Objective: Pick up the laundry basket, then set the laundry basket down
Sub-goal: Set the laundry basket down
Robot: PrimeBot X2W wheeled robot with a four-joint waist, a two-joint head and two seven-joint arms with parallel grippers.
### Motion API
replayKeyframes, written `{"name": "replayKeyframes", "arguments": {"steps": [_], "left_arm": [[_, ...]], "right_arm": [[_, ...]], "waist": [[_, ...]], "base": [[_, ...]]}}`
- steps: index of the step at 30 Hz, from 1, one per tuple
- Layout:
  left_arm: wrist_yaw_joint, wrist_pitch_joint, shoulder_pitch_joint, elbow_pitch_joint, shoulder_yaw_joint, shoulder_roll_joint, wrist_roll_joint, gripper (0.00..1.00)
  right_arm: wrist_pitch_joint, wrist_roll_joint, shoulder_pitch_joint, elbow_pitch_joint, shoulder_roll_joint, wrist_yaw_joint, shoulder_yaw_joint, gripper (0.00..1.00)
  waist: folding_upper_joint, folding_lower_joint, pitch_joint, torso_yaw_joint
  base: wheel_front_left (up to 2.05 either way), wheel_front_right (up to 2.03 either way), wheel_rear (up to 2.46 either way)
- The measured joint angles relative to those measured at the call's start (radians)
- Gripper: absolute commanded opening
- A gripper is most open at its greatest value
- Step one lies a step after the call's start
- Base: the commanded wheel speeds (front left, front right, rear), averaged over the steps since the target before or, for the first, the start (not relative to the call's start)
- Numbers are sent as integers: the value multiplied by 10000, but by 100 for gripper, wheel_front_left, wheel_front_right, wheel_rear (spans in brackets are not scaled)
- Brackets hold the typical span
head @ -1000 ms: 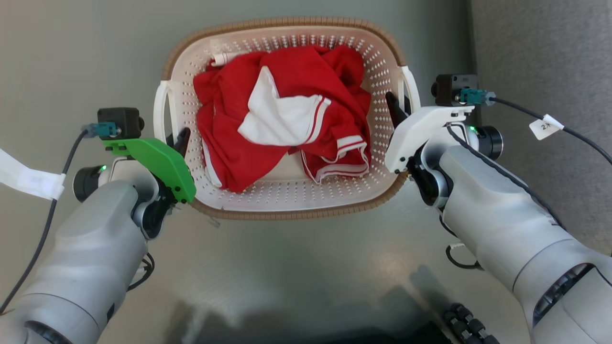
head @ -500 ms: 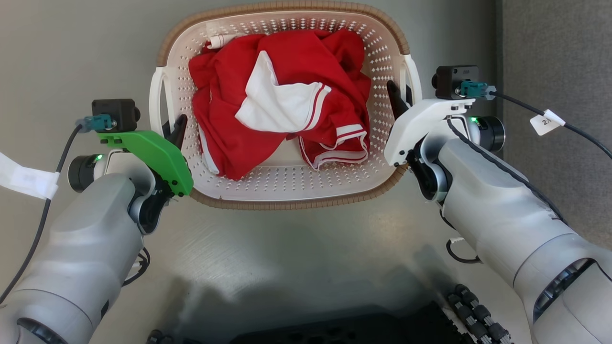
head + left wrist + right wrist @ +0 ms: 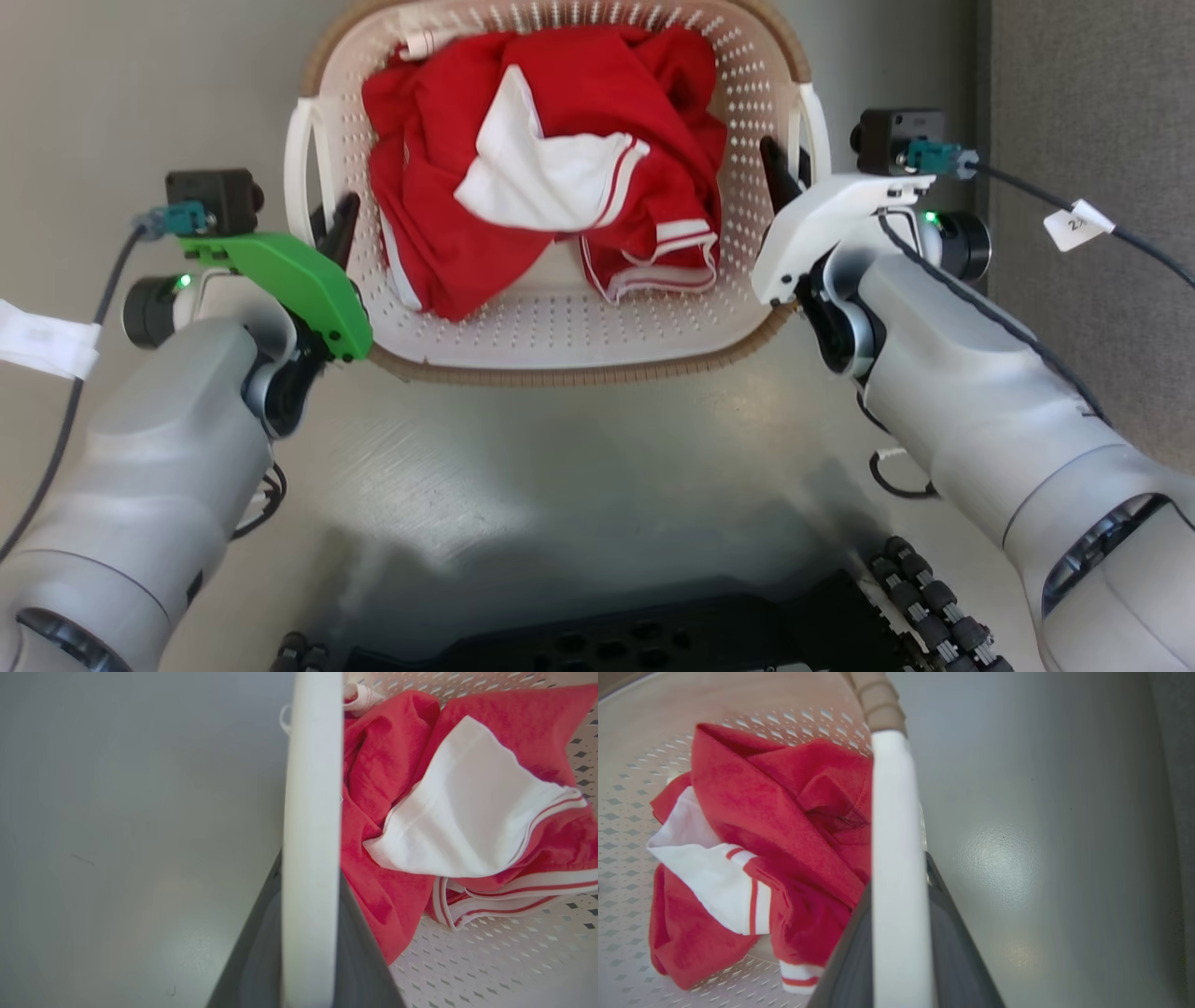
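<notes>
Both handles gripped on the laundry basket (image 3: 560, 322), set-down not yet done
It lies far centre over the grey floor (image 3: 579, 467), red garment (image 3: 607, 93) inside; left gripper (image 3: 334, 213) clamps the left handle (image 3: 295, 168), right gripper (image 3: 782, 168) the right handle (image 3: 819, 131); lifted or not, I cannot tell

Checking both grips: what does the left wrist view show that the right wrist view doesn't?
Left wrist view: the left gripper, one finger on each side of the left handle of the laundry basket. Right wrist view: the right gripper likewise astride the right handle, plus the brown rim. Shared: the red-and-white garment inside and the grey floor.
</notes>
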Motion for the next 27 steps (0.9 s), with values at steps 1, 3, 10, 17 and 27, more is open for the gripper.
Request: {"name": "replayKeyframes", "arguments": {"steps": [1,3,10,17,27], "left_arm": [[0,-15,-61,-31,4,23,0,0],[0,-90,-151,-84,8,75,0,0],[0,-184,-285,-165,19,176,0,0],[6,-276,-347,-205,-27,209,21,0],[6,-349,-402,-242,-42,232,46,0]], "right_arm": [[0,-17,-29,-33,-4,-8,-52,0],[0,-109,-141,-107,-10,-48,-144,0],[0,-351,-304,-301,-15,-102,-395,0],[0,-673,-324,-493,-25,-171,-679,0],[0,-970,-299,-625,-23,-192,-1020,0]], "waist": [[0,0,41,-1],[0,0,125,-3],[0,0,396,-8],[0,-1,559,-4],[0,-1,740,-8]], "base": [[0,0,0],[0,0,0],[0,0,0],[0,0,0],[0,0,0]]}}
